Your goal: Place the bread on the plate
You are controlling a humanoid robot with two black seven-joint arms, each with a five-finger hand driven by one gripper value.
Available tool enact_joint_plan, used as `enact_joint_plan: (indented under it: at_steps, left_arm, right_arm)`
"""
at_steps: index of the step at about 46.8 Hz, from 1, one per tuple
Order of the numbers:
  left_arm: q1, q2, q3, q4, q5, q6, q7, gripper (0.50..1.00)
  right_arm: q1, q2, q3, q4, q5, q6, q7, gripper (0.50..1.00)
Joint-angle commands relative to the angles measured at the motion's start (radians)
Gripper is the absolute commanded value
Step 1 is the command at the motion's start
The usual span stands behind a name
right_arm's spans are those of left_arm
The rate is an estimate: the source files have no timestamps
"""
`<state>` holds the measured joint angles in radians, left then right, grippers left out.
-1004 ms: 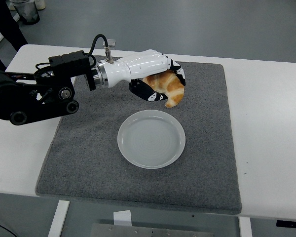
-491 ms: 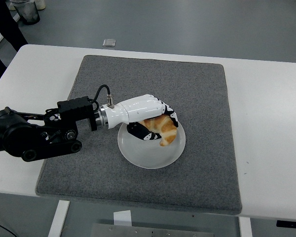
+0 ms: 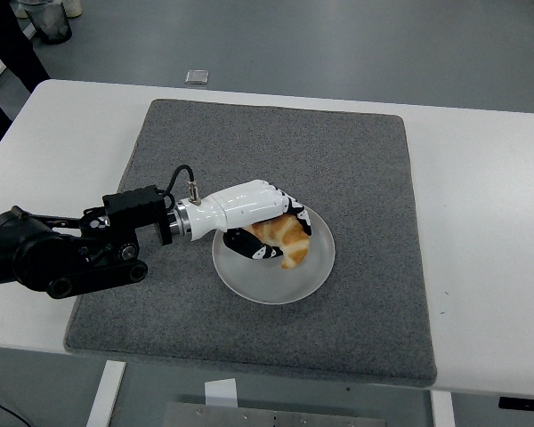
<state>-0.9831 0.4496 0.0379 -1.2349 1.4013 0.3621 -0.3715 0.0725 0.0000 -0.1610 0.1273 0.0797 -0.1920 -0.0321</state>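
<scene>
Bread, gripped by the left hand over the plate, sits toward 12 o'clock, so opening carelessly could roll it onto the mat.

— so what's on the table, by count?
— one grey mat, one white plate, one piece of bread. that's it for the tabletop.
— and the robot?
— one hand showing, the left one. one black arm behind it, with one cable looping off the wrist.
— anything past the table?
— one small flat thing on the floor by the far edge, can't tell what it is. one dark bin-like thing up in the corner.
— tables?
— just the one white table.
</scene>
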Motion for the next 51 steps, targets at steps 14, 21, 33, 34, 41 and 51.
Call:
enact_joint_plan:
  at_steps: [14,21,33,34,41,51]
  left_arm:
    - [0.018,-0.006,0.002,0.029,0.002,0.008,-0.009,0.500]
    - [0.020,-0.006,0.000,0.032,-0.004,0.009,-0.018,0.500]
    - [0.035,-0.006,-0.009,0.029,-0.016,0.023,-0.018,0.501]
    - [0.035,-0.006,-0.009,0.029,-0.016,0.023,-0.018,0.518]
    - [0.054,-0.006,-0.010,0.028,-0.018,0.026,-0.018,0.662]
    - [0.070,-0.003,-0.012,0.028,-0.018,0.028,-0.018,0.696]
  right_arm:
    - [0.001,0.000,0.000,0.000,0.000,0.000,0.000,0.952]
    - [0.000,0.000,0.000,0.000,0.000,0.000,0.000,0.952]
    - [0.001,0.000,0.000,0.000,0.000,0.000,0.000,0.952]
    - [0.001,0.000,0.000,0.000,0.000,0.000,0.000,0.952]
    - [0.001,0.000,0.000,0.000,0.000,0.000,0.000,0.952]
    - [0.001,0.000,0.000,0.000,0.000,0.000,0.000,0.952]
